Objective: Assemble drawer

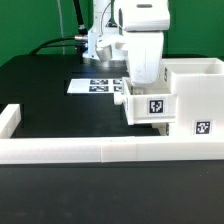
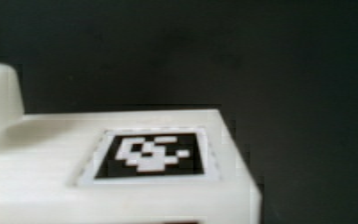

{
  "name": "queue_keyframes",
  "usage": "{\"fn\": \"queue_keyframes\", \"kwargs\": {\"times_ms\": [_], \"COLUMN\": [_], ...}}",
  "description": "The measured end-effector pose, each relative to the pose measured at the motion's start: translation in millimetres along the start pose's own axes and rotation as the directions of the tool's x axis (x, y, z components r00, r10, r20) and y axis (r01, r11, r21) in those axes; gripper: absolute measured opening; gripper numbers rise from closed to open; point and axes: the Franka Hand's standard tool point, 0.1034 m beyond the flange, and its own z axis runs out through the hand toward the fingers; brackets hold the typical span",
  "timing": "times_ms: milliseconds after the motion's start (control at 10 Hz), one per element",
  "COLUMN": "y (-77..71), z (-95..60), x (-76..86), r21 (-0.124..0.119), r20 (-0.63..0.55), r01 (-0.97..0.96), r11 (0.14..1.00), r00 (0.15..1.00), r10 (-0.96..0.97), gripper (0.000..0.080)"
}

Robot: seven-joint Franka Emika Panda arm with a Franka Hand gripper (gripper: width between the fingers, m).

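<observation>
The hand (image 1: 142, 78) hides its fingertips behind the tray (image 1: 150, 103).

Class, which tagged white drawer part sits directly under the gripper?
The small tray, left of the tall housing in the exterior view; the gripper hangs over it.

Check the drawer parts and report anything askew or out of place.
Nothing looks damaged or spilled. One tray sticks out of the housing toward the exterior view's left, not pushed in flush. The gripper sits right over it; its jaws are hidden. The marker board lies flat behind.
</observation>
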Motion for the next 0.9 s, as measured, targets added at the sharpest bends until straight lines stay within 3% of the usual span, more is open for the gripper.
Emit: {"fn": "queue_keyframes", "kwargs": {"times_ms": [500,600,700,800,900], "y": [0.4,0.9,4.1,7.7,9.1], "z": [-0.1,-0.8,-5.1,-10.1,-14.1], "x": [2.0,2.3,3.1,1.9,-1.3], "r21": [-0.003,-0.004,-0.01,-0.017,-0.014], "r20": [0.0,-0.001,-0.001,0.001,0.005], "r01": [-0.004,-0.01,-0.018,-0.018,-0.022], "r11": [1.0,1.0,1.0,1.0,1.0], "r00": [1.0,1.0,1.0,1.0,1.0], "r10": [0.004,0.01,0.018,0.018,0.022], "gripper": [0.0044,0.0128,0.03,0.03,0.048]}}
